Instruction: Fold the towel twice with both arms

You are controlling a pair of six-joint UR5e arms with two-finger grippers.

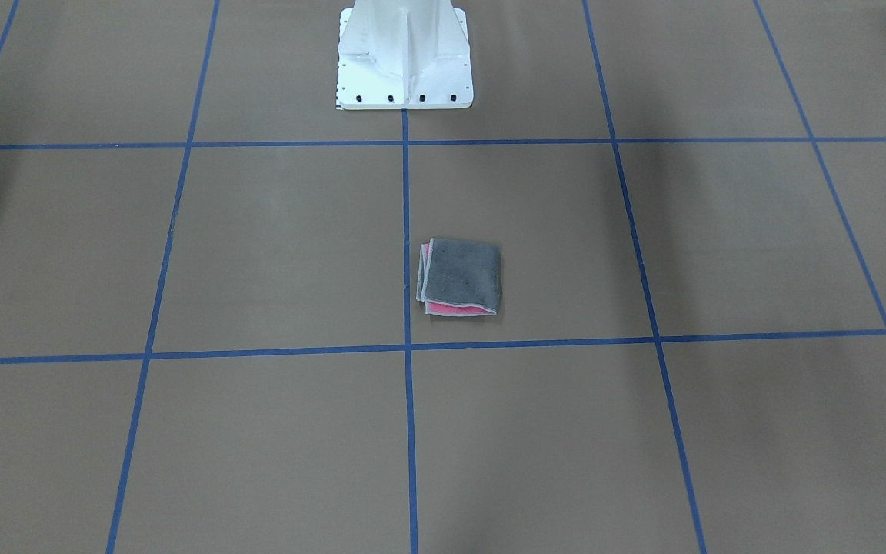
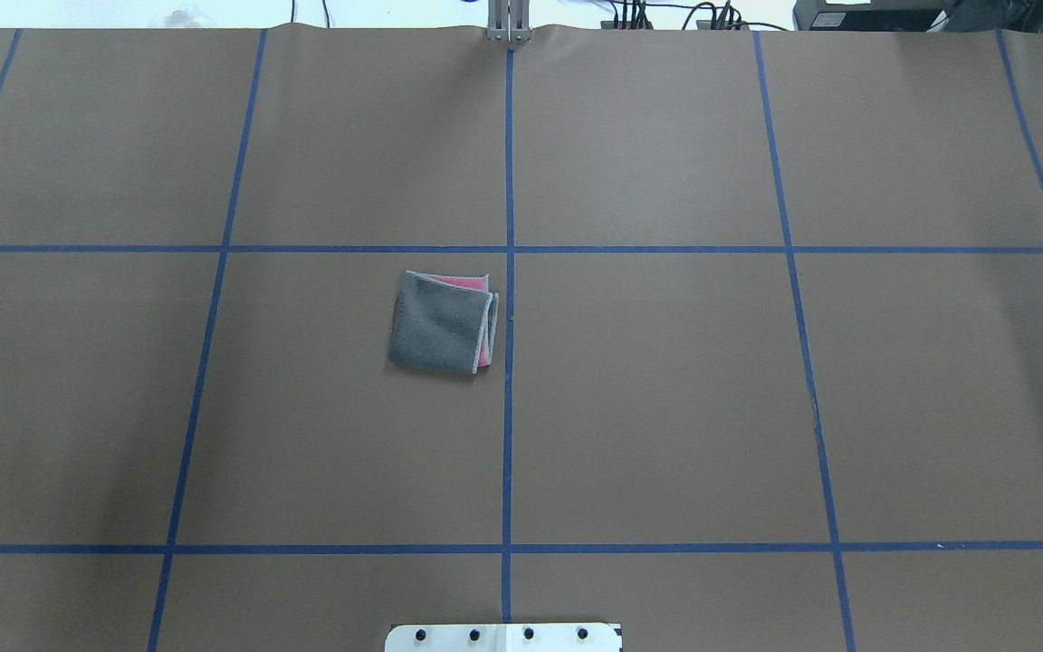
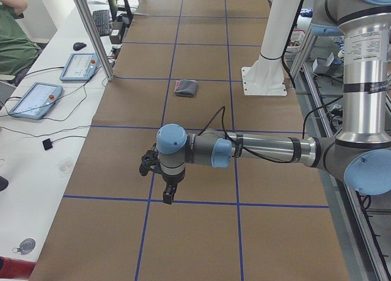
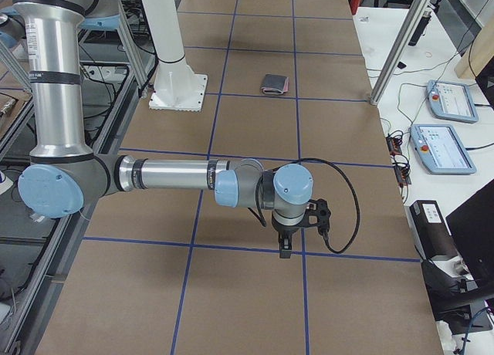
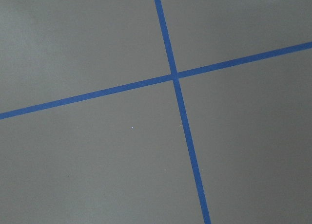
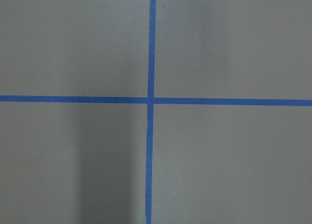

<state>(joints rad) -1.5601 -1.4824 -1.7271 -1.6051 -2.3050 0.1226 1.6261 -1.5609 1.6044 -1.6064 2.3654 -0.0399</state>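
Observation:
The towel [image 2: 443, 322] lies folded into a small square near the table's middle, dark grey face up, with pink showing at two edges. It also shows in the front-facing view [image 1: 460, 277], the left side view [image 3: 186, 87] and the right side view [image 4: 274, 84]. My left gripper [image 3: 168, 193] hangs over a blue tape crossing far from the towel. My right gripper [image 4: 284, 246] hangs over another crossing at the opposite end. Both show only in the side views, so I cannot tell if they are open or shut. The wrist views show only bare paper and tape.
The white pedestal base [image 1: 404, 58] stands at the robot side of the brown paper table [image 2: 666, 380] with its blue tape grid. Tablets [image 3: 35, 99] and cables lie on the white bench beyond the table's edge. An aluminium post [image 4: 397, 58] stands there too.

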